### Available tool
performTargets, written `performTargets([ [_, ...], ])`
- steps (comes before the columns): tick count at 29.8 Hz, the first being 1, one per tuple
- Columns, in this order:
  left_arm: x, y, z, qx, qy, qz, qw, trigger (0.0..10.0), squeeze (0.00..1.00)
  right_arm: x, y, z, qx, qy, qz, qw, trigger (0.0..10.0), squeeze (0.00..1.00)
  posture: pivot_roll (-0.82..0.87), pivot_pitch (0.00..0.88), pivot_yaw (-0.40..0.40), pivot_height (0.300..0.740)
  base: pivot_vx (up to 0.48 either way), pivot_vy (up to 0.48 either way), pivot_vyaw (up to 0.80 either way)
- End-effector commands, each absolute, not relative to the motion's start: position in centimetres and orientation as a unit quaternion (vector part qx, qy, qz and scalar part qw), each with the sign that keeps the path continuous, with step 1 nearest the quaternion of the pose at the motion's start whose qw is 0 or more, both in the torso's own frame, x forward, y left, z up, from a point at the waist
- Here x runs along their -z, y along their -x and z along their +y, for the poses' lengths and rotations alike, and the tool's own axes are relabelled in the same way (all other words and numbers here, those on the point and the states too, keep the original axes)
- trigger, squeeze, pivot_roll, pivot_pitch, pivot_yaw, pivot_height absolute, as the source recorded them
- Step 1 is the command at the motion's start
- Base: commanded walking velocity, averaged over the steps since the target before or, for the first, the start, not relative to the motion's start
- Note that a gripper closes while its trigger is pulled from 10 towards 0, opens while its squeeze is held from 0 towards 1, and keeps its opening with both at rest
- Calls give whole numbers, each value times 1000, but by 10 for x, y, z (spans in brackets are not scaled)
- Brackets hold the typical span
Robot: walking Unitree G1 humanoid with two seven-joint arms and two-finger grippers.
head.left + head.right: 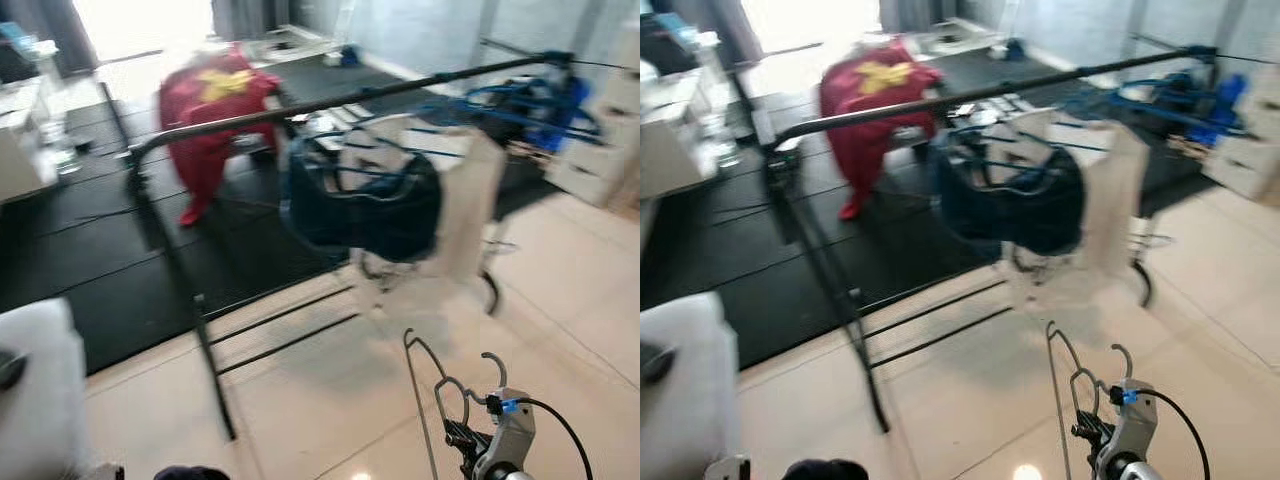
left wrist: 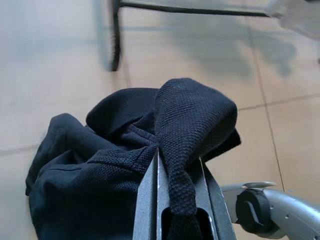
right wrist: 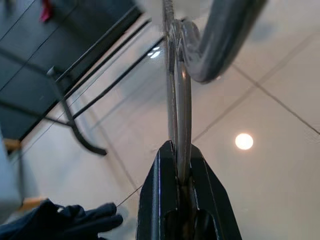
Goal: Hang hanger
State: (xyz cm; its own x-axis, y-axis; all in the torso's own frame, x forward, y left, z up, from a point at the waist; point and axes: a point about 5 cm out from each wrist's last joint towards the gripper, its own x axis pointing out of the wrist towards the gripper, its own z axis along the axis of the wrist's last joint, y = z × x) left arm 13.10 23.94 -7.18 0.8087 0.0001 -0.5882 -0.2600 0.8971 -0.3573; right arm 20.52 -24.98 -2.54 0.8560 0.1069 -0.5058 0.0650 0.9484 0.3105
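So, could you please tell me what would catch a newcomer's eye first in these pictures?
Probably the black clothes rail slanting across the room, with a dark navy garment and a white one hanging from it, and a red garment on the dark mat behind. Low in front, the right hand is shut on a grey wire hanger, while the left hand grips a dark knit garment above the tiled floor.

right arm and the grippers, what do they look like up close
The right arm's wrist is silver-grey metal with a small blue fitting and a black cable looping off it. Both the right gripper and left gripper have long, flat, dark grey-black fingers.
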Motion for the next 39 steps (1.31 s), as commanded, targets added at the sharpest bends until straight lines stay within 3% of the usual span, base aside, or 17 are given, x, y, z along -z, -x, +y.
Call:
performTargets([
  [1, 74, -119, 247, -82, 196, 310, 927, 10000, 0, 25, -201, -253, -8, -156, 265, 952, 10000, 0, -93, 94, 60, 736, 0, 0, -775],
  [6, 73, -111, 264, -133, 236, 273, 923, 10000, 0, 20, -203, -263, 4, -150, 252, 956, 10000, 0, -87, 104, 55, 736, 0, 0, -775],
  [8, 62, -118, 254, -83, 225, 240, 941, 10000, 0, 20, -203, -265, 11, -146, 251, 957, 10000, 0, -100, 118, 58, 736, 0, 0, -775],
  [17, 57, -122, 249, -79, 256, 206, 941, 10000, 0, 23, -203, -271, 19, -142, 256, 956, 10000, 0, -109, 123, 52, 736, 0, 0, -780],
  [26, 50, -127, 243, -78, 235, 188, 951, 10000, 0, 25, -201, -271, 18, -141, 261, 955, 10000, 0, -120, 139, 45, 736, 0, 0, -788],
  [30, 48, -120, 249, -91, 163, 210, 960, 10000, 0, 26, -200, -270, 18, -142, 260, 955, 10000, 0, -132, 140, 59, 736, 0, 0, -788],
  [39, 57, -109, 257, -96, 142, 234, 957, 10000, 0, 26, -200, -266, 8, -138, 257, 957, 10000, 0, -136, 128, 65, 736, 0, 0, -788],
])
